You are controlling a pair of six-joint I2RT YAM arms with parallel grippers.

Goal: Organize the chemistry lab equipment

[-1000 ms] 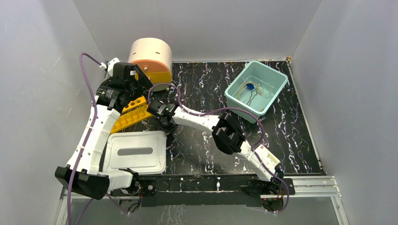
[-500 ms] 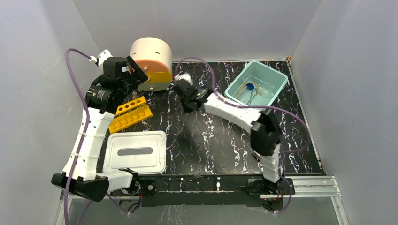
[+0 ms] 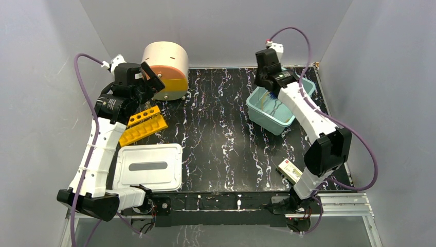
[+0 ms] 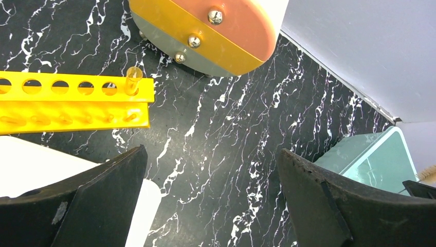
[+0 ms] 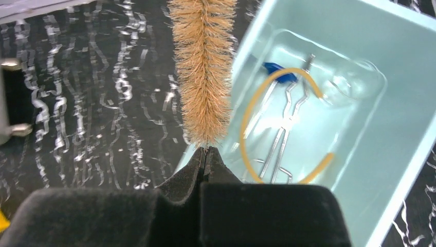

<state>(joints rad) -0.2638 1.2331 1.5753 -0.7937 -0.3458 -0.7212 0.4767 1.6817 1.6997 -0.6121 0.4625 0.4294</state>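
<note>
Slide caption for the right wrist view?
Right gripper shut on a bristle brush at the teal bin holding hose and clamp.

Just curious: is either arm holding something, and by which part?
Right gripper grips a bristle brush at the bristles' near end; left gripper is open, empty.

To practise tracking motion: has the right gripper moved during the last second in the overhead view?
Yes. The right gripper, shut on a brush, swung rightward from beside the yellow rack to above the teal bin.

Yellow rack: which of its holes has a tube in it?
The end hole nearest the round orange container holds a small clear tube; the rack's other visible holes are empty.
</note>
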